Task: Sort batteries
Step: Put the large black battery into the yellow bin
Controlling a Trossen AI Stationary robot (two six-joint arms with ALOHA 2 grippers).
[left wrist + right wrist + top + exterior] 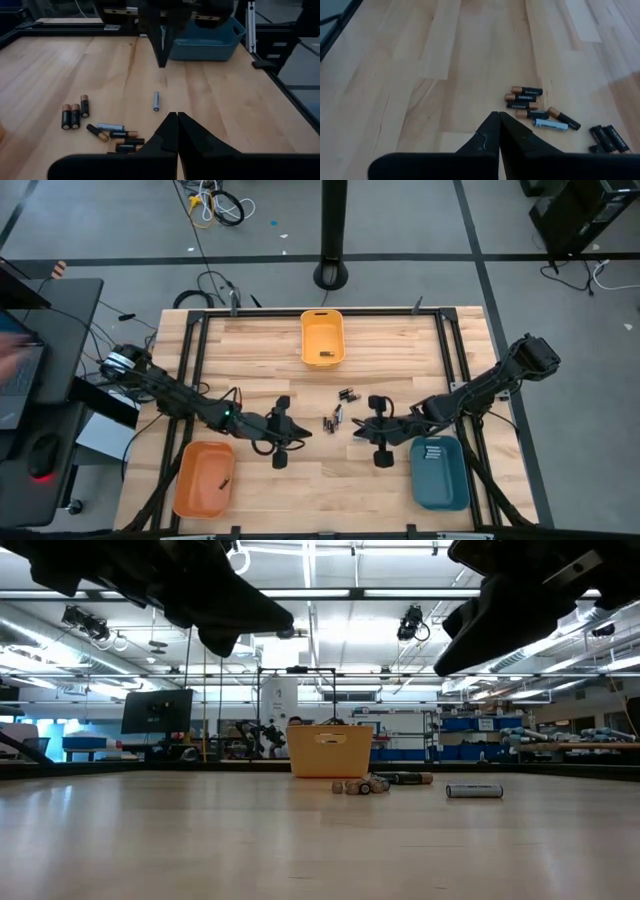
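Several batteries lie loose at the table's middle. In the left wrist view, three black-and-copper ones lie side by side, a mixed cluster lies closer, and one pale blue one lies alone. The right wrist view shows the same cluster. My left gripper hovers shut just left of them, touching nothing. My right gripper hovers shut just right of them, facing the left one. Each wrist view shows its own closed fingertips, left gripper and right gripper, above the wood.
A yellow bin stands at the far middle edge. An orange bin sits at the near left and a teal bin at the near right. A black frame rims the table.
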